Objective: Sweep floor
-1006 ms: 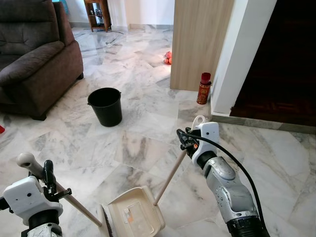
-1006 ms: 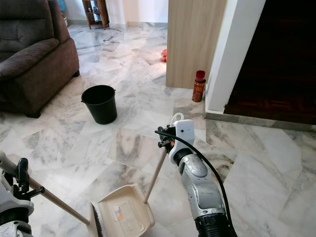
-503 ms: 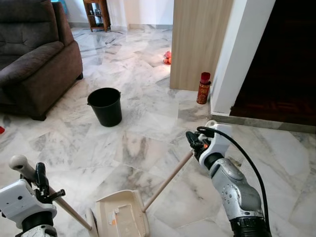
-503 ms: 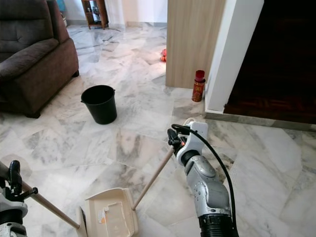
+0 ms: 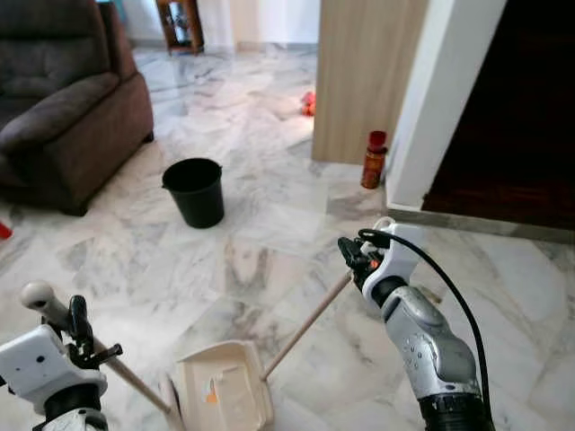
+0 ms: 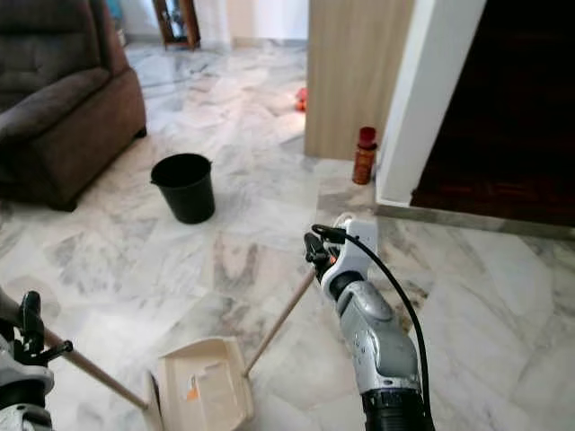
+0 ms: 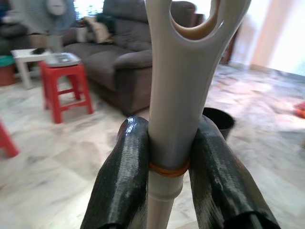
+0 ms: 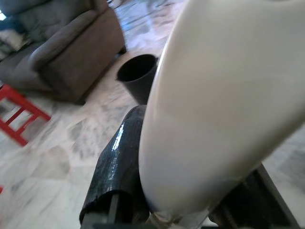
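A cream dustpan [image 5: 221,396] rests on the marble floor close in front of me. Its long wooden handle [image 5: 305,324] slants up to my right gripper [image 5: 354,261], which is shut on the handle's white top end [image 8: 224,105]. One black finger [image 8: 116,167] presses against that end. At the lower left my left gripper [image 5: 77,325] is shut on the broom's pale handle [image 7: 172,109], just below its looped top. The broom stick [image 5: 135,386] slopes down to the dustpan's left side. A black bucket [image 5: 195,190] stands further ahead on the floor.
A brown sofa [image 5: 63,108] fills the far left. A wooden panel [image 5: 359,72] and white pillar [image 5: 440,90] stand ahead right, with a red spray can [image 5: 374,160] at their foot. A dark doorway [image 5: 512,117] lies right. A red stool [image 7: 64,81] stands by the sofa.
My right gripper moved right and tipped the dustpan handle lower; the dustpan slid left. My left gripper shifted slightly left with the broom. Over the last half second little moved.
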You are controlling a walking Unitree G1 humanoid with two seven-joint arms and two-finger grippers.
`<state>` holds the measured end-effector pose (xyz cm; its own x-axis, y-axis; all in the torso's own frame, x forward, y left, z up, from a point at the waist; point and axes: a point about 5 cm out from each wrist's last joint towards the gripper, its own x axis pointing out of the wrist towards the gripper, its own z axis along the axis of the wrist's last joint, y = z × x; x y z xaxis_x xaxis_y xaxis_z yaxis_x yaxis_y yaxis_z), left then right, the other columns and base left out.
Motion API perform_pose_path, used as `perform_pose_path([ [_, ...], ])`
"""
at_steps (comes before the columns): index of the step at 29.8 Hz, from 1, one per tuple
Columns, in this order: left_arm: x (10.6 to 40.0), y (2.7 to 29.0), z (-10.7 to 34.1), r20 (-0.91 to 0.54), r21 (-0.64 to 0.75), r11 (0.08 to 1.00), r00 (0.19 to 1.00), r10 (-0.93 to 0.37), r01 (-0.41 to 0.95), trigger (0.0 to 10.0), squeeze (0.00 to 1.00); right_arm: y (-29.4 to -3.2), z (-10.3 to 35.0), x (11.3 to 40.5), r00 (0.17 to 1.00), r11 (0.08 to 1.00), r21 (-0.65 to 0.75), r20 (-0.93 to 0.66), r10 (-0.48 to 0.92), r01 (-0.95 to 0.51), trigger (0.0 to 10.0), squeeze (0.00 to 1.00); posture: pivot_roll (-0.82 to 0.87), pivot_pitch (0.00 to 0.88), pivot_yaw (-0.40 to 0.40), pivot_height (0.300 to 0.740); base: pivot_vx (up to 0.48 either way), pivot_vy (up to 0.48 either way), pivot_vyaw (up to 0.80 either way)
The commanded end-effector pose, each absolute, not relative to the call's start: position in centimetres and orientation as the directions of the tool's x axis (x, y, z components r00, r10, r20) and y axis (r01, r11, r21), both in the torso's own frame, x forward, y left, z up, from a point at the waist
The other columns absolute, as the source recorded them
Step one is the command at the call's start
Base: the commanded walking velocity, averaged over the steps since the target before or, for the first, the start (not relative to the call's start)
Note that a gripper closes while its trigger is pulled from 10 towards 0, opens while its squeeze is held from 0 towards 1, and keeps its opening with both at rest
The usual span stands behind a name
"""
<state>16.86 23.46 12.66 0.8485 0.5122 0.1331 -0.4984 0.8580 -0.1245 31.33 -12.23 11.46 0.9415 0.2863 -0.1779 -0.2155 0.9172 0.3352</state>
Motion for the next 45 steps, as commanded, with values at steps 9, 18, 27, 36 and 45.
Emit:
perform_pose_path([
  [9,16.99,23.0,13.42,0.161,-0.159,0.865,0.851,0.499,-0.477,10.0,0.0,-10.86,13.31,31.59,0.938,0.88,0.386,-0.088,0.334,-0.277,10.0,0.0,-0.04,0.043,0.058,0.74,0.0,0.0,0.8],
  [18,17.06,22.84,13.47,0.168,-0.145,0.875,0.86,0.483,-0.463,10.0,0.0,-10.69,13.21,31.68,0.937,0.877,0.394,-0.093,0.335,-0.275,10.0,0.0,-0.04,0.043,0.058,0.74,0.0,0.0,0.09],
  [27,17.06,22.75,13.42,0.162,-0.144,0.877,0.863,0.478,-0.458,10.0,0.0,-10.66,13.24,31.68,0.938,0.879,0.389,-0.092,0.335,-0.276,10.0,0.0,-0.04,0.043,0.059,0.74,0.231,0.0,0.0],
  [36,17.09,22.63,13.39,0.16,-0.14,0.88,0.867,0.472,-0.453,10.0,0.0,-10.7,13.37,31.78,0.941,0.879,0.391,-0.08,0.328,-0.273,10.0,0.0,-0.04,0.042,0.059,0.74,0.264,0.0,0.0],
  [45,17.23,22.63,13.37,0.16,-0.138,0.884,0.87,0.466,-0.447,10.0,0.0,-10.32,13.5,31.88,0.94,0.879,0.382,-0.071,0.334,-0.284,10.0,0.0,-0.03,0.035,0.062,0.74,0.266,0.0,0.0],
])
